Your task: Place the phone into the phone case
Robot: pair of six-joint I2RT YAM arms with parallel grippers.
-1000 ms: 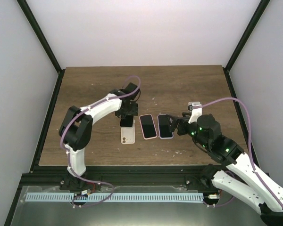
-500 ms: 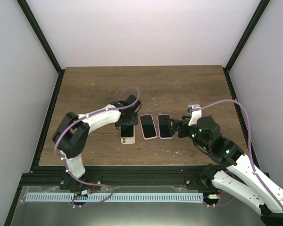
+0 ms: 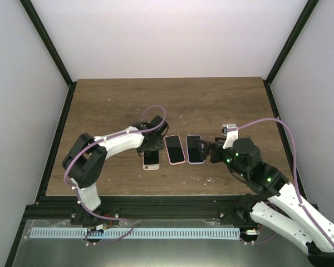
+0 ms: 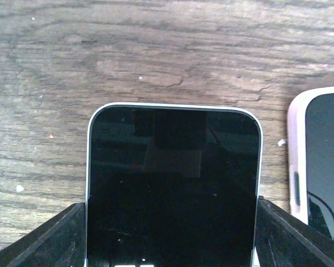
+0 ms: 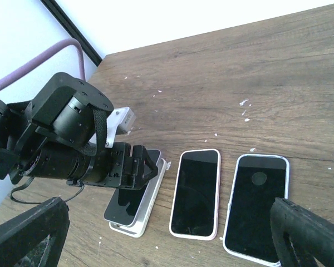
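The left claw (image 3: 151, 147) is clamped on the black glass-fronted phone (image 4: 172, 189). In the left wrist view its dark fingers (image 4: 44, 239) press against the phone's two long edges, near the end closest to the wrist. The phone sits directly over the white plastic phone case (image 5: 146, 210), which lies flat on the brown wooden table (image 3: 211, 105). Just to the right of the case are two other handsets: a black phone in a pink case (image 3: 175, 149) and, beside that, a black phone in a pale lilac case (image 3: 194, 149). From the right wrist view the phone's long axis runs almost parallel to the case's, both pointing away from the arm bases. The phone is offset slightly towards the case's far end, and a strip of white rim shows along one long edge and at the near end. It looks laid on top rather than snapped in, though I cannot tell whether any corner has seated. The coming move likely turns on a small correction towards the arm bases and a press straight down. The right claw (image 3: 209, 149) hangs spread wide and empty near the lilac-cased handset, apart from the white case, so the left arm is the one placed for the job.
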